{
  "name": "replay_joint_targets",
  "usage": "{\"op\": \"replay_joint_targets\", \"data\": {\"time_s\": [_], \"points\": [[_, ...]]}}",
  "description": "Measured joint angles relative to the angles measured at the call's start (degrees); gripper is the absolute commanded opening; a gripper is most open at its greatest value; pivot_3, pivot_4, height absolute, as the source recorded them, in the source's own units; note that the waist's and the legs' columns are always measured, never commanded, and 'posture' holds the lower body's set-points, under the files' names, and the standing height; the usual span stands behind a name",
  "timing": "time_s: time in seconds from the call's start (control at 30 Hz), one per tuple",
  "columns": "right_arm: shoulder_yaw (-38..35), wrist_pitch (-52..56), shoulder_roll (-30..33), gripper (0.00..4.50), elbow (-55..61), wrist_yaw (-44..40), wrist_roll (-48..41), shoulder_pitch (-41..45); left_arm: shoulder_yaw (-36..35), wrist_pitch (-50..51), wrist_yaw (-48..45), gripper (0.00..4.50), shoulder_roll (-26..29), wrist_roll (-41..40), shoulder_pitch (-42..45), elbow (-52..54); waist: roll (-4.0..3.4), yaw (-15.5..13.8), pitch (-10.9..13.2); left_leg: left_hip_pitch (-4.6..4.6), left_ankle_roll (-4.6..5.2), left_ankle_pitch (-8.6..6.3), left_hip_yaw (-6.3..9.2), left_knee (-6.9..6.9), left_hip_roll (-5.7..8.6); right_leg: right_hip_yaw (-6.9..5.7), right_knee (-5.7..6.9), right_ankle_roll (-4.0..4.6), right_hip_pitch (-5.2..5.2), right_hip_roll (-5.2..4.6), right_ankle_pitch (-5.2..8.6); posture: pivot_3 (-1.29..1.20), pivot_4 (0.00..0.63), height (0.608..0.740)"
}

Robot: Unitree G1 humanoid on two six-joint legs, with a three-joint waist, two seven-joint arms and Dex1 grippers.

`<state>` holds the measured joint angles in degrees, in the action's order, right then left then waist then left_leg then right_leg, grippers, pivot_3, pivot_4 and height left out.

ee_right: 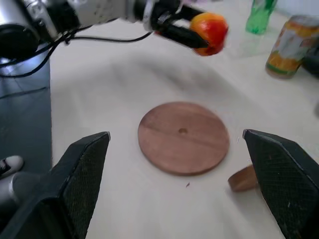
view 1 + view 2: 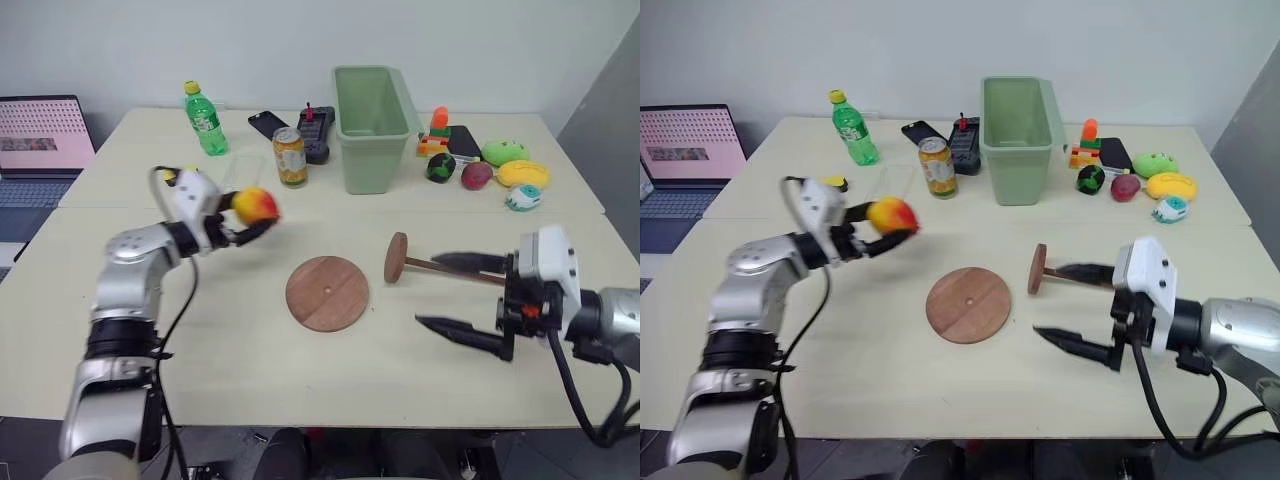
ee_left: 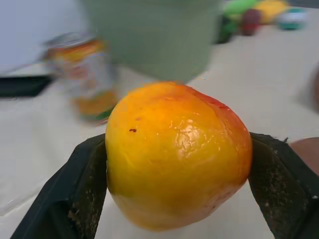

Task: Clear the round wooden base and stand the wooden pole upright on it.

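Observation:
The round wooden base [image 2: 327, 292] lies flat at the table's middle, its small centre hole showing and its top bare. Left of it and above the table, my left gripper [image 2: 260, 212] is shut on an orange-red fruit [image 3: 177, 154]. The wooden pole [image 2: 440, 267] lies on its side right of the base, its end disc [image 2: 396, 258] facing the base. My right gripper [image 2: 428, 290] hovers open at the pole's far end. Its upper finger crosses over the rod and nothing sits between the fingers. From the right wrist view the base [image 1: 183, 137] lies ahead between the fingers.
A green bin [image 2: 372, 125], a drink can [image 2: 290, 157] and a green bottle [image 2: 205, 120] stand at the back. Toy fruits [image 2: 500, 165] and dark devices [image 2: 315, 130] lie near the bin. A laptop [image 2: 40, 135] sits far left.

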<state>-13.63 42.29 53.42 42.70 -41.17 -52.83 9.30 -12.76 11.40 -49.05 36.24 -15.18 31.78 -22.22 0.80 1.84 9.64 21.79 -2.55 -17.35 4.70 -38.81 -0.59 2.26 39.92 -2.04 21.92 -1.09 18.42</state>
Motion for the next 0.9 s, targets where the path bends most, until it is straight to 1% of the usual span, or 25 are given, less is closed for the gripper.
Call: {"op": "replay_joint_targets", "data": {"time_s": [0.13, 0.2, 0.27, 0.33, 0.47, 0.6, 0.67, 0.73, 0.9], "points": [[6.25, -0.07, -2.59, 4.50, -2.77, -0.18, 1.86, 7.13, -6.35, -0.49, 9.12, 3.65, 0.69, 0.04, -3.80, -3.20, 0.11, -0.61, -0.01, 0.14, -0.01, 0.01, 0.07, -0.07, 0.06, -0.01, -0.01, 0.00, 0.09, -0.10, 0.00, 0.00, 0.150, 0.740], [12.18, -0.32, -5.10, 4.50, -5.30, -1.32, 4.65, 13.02, -9.96, -1.93, 13.64, 3.65, 1.40, 0.08, -6.39, -5.70, 0.12, -0.31, -0.02, 0.09, -0.01, 0.01, 0.00, -0.06, 0.07, 0.00, 0.02, 0.00, 0.10, -0.15, -0.01, 0.00, 0.150, 0.740], [16.96, -0.45, -7.08, 4.50, -7.61, -2.73, 6.89, 16.71, -11.69, -3.34, 16.73, 3.65, 1.39, 0.14, -8.01, -7.90, 0.12, -0.18, -0.02, 0.14, -0.01, 0.01, 0.03, -0.04, 0.03, -0.02, 0.04, 0.00, 0.18, -0.15, -0.01, 0.00, 0.150, 0.740], [20.16, -0.40, -8.40, 4.50, -9.73, -4.20, 8.77, 19.18, -12.33, -4.65, 19.20, 3.65, 1.22, 0.17, -8.74, -9.44, 0.13, -0.50, -0.01, 0.26, -0.02, 0.01, 0.14, -0.04, 0.04, -0.03, 0.02, 0.00, 0.25, -0.17, -0.01, 0.00, 0.150, 0.740], [22.96, -0.43, -9.81, 4.50, -11.86, -7.03, 10.22, 22.33, -12.92, -5.92, 22.28, 3.65, 1.00, -0.12, -8.75, -10.58, 0.18, -0.94, -0.04, 0.33, -0.03, 0.02, 0.13, -0.06, 0.10, -0.05, 0.01, 0.00, 0.28, -0.22, -0.01, 0.00, 0.150, 0.740], [23.85, -0.43, -10.89, 4.50, -12.76, -9.11, 11.23, 23.52, -13.03, -5.81, 24.63, 3.65, 0.06, -0.55, -8.63, -11.11, 0.18, -0.85, -0.04, 0.32, -0.03, 0.01, 0.11, -0.06, 0.08, -0.06, 0.04, 0.00, 0.30, -0.21, -0.01, 0.00, 0.150, 0.740], [23.88, -0.43, -11.03, 4.50, -13.20, -9.90, 11.44, 23.69, -13.05, -5.56, 24.74, 4.35, -0.32, -1.28, -8.63, -11.45, 0.18, -0.78, -0.04, 0.32, -0.03, 0.01, 0.08, -0.06, 0.07, -0.07, 0.04, 0.00, 0.31, -0.21, -0.01, 0.00, 0.150, 0.740], [23.87, -0.41, -11.08, 4.50, -13.35, -10.16, 11.62, 23.87, -13.07, -5.54, 24.85, 4.49, -0.40, -1.82, -8.63, -11.46, 0.18, -0.69, -0.04, 0.32, -0.03, 0.01, 0.09, -0.06, 0.07, -0.07, 0.05, 0.00, 0.32, -0.21, -0.01, 0.00, 0.150, 0.740], [23.85, -0.21, -11.08, 4.50, -13.39, -10.70, 11.69, 24.02, -13.08, -5.51, 25.91, 4.49, -0.40, -2.42, -8.70, -11.15, 0.18, -0.49, -0.04, 0.32, -0.03, 0.01, 0.09, -0.05, 0.06, -0.06, 0.05, 0.00, 0.32, -0.21, -0.01, 0.00, 0.150, 0.740]]}}
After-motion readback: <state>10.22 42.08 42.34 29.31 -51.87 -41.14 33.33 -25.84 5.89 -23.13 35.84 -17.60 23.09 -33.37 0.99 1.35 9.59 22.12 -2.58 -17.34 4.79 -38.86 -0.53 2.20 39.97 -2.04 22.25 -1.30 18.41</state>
